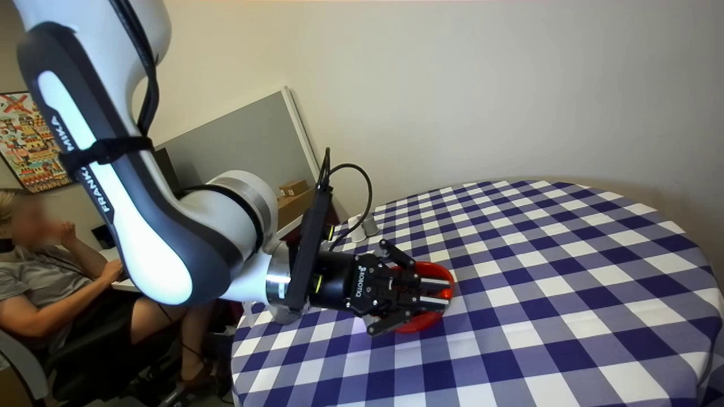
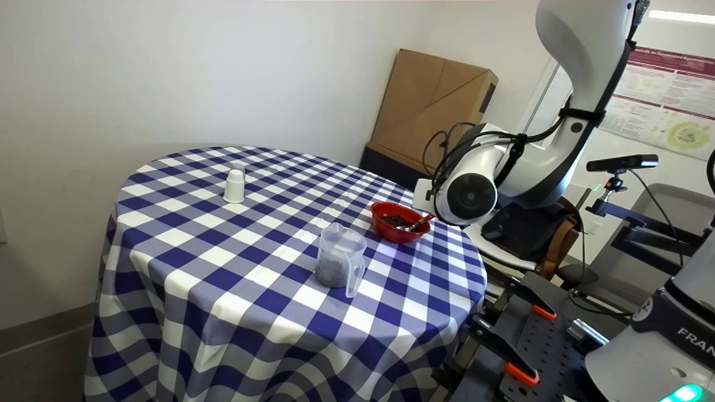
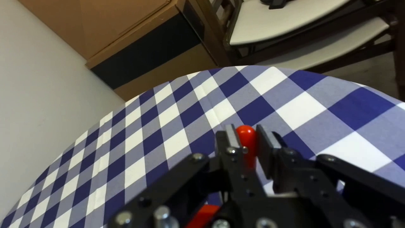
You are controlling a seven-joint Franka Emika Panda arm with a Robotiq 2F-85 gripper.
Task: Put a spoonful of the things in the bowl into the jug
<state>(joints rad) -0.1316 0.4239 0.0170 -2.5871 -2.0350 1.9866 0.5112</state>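
Red bowl [image 1: 421,324] partly hidden behind end effector [image 1: 444,293] in an exterior view, seated person's face [image 1: 35,223] blurred, poster [image 1: 34,150] cut off

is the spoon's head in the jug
No, in an exterior view the spoon has its head in the bowl, while the jug stands apart from it.

Robotiq gripper [image 1: 442,294] overlapping a red bowl [image 1: 423,324] in an exterior view
Between its fingertips, a red handle tip [image 1: 446,294]; beneath, checked tablecloth [image 1: 543,282]; beyond it, two pale cups [image 1: 370,226]; well to its rear, a seated person [image 1: 48,280].
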